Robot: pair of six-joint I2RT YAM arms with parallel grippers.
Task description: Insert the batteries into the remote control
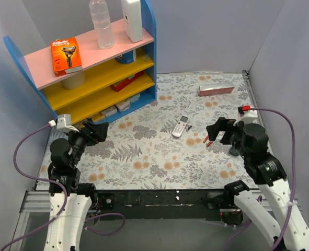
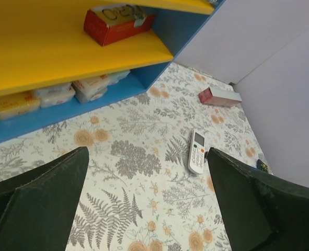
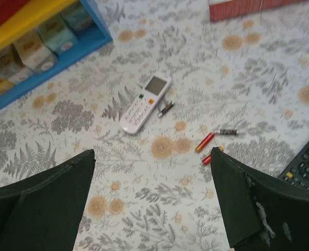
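The left gripper point(image 1: 96, 130) and the right gripper point(image 1: 219, 130) hang nearer than the remote control point(image 1: 181, 126). Both have their jaws wide open and hold nothing. The batteries point(image 3: 205, 142) lie loose: two red ones to its right and nearer, one dark cell just beside it. Left and beyond it stands the shelf point(image 1: 150, 68). Its bottom level holds small boxes point(image 2: 55, 97), the middle level a red box point(image 2: 117, 23), and the top a razor pack point(image 1: 66, 56) and a bottle point(image 1: 101, 23).

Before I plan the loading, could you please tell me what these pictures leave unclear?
- White remote: lies buttons up, its battery bay is hidden in every view.
- Batteries: polarity marks too small and blurred, right wrist view.
- Dark keypad: cut off by the right wrist view's edge.
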